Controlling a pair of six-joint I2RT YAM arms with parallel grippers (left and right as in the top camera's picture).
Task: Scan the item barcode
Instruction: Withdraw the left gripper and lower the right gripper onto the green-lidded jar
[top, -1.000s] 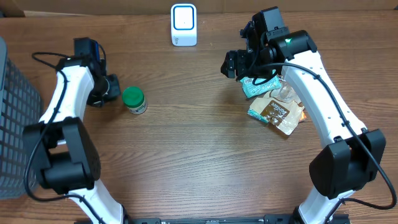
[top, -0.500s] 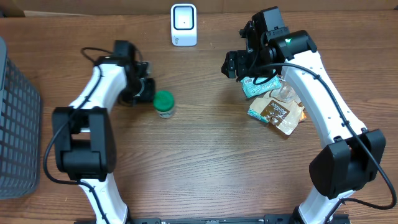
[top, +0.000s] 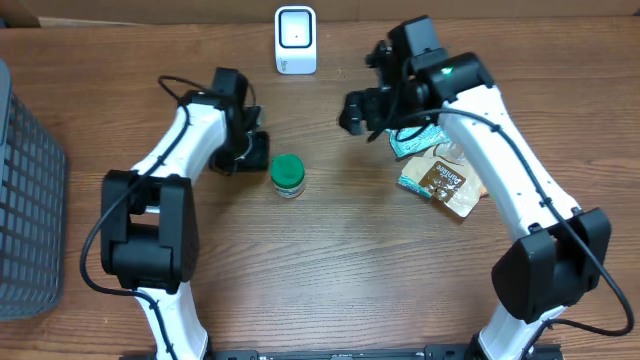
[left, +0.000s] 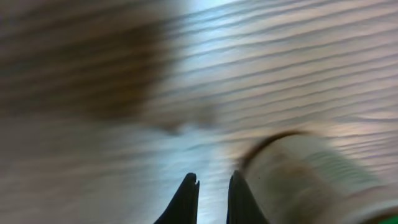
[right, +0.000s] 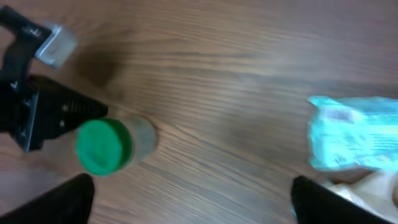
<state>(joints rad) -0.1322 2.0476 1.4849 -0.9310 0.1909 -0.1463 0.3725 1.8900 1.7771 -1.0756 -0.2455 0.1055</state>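
Shifted rightward since the earlier frames: green-lidded jar (top: 288, 174), now set on the wooden table (top: 330, 260) between both arms, well short of the white scanner (top: 296, 40). Left gripper (top: 260, 155): relocated with it, fingers pressed together, nothing pinched, placed just beside the jar. Right gripper (top: 360, 112): fingers spread wide, empty, brought nearer the centre. Teal packet (top: 415, 142) and brown packet (top: 445, 182): laid at the right, touching.
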